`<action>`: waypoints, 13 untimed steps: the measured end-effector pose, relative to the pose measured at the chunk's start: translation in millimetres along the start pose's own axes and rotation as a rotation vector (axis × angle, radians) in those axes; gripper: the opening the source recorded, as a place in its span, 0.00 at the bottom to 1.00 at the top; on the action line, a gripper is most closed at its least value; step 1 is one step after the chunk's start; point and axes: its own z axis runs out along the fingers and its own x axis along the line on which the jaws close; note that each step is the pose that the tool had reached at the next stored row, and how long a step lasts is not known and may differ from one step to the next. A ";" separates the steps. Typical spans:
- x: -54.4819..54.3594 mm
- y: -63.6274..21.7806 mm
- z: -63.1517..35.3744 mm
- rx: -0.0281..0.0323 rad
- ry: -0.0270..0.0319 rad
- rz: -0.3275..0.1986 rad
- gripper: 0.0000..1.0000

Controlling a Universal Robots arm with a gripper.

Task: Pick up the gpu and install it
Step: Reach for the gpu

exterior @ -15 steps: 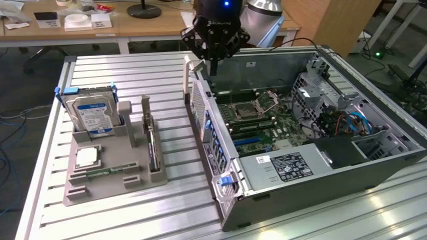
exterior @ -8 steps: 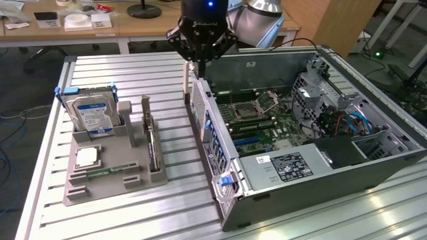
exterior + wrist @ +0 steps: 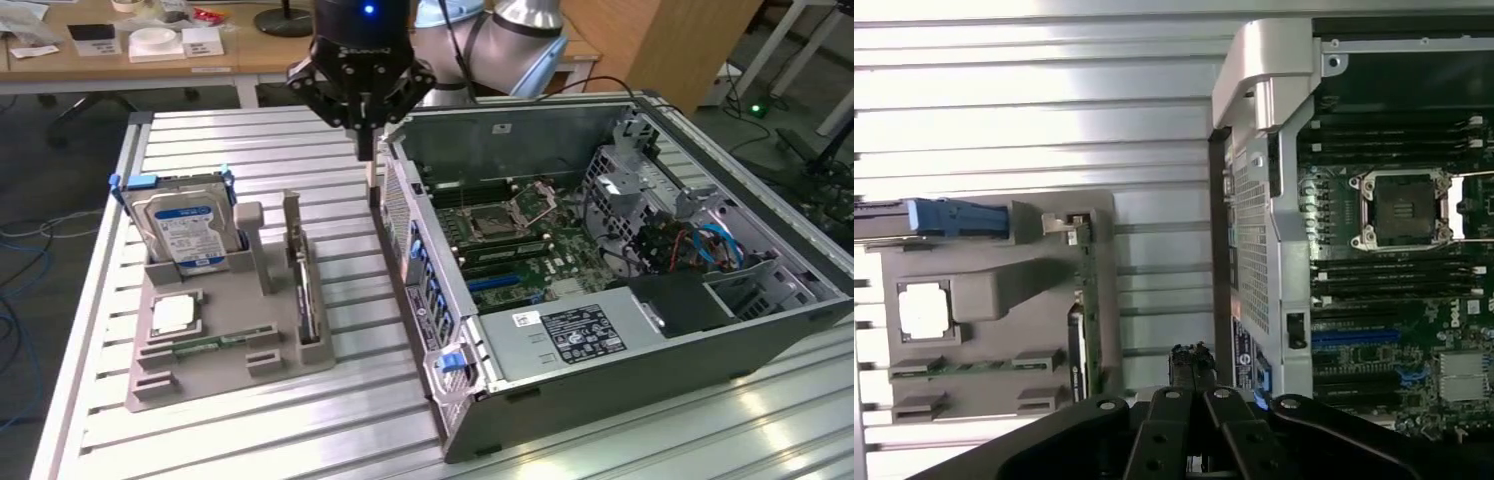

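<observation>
Black gripper (image 3: 363, 152), fingers pressed together and empty, hovers near the edge-standing gpu (image 3: 307, 295); a clean pick needs squaring over its thin top edge.

Hard drive (image 3: 187, 232) upright in gray holder (image 3: 220, 300)

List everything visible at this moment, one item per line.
gpu: one, green-edged, standing on edge in the grey holder
hard drive: one, blue-white label, upright at the holder's far end
processor chip: one, silver, flat in the holder
memory stick: one, green, in the holder
grey holder: one, on the slatted table, exterior view's left
computer case: one, dark grey, open, exterior view's right
motherboard: one, green, inside the case
end effector: one, black, shut, empty, above the table beside the case
</observation>
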 end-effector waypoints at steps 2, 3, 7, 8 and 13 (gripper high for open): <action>7.0 -1.3 -0.2 -0.0001 0.0000 0.000 0.11; 10.5 -2.0 -0.2 -0.0001 -0.0001 -0.001 0.11; 24.5 -4.6 -0.6 -0.0001 0.0000 -0.001 0.11; 28.0 -5.3 -0.7 -0.0001 0.0000 -0.002 0.11; 44.5 -8.1 -1.1 -0.0001 0.0000 -0.003 0.11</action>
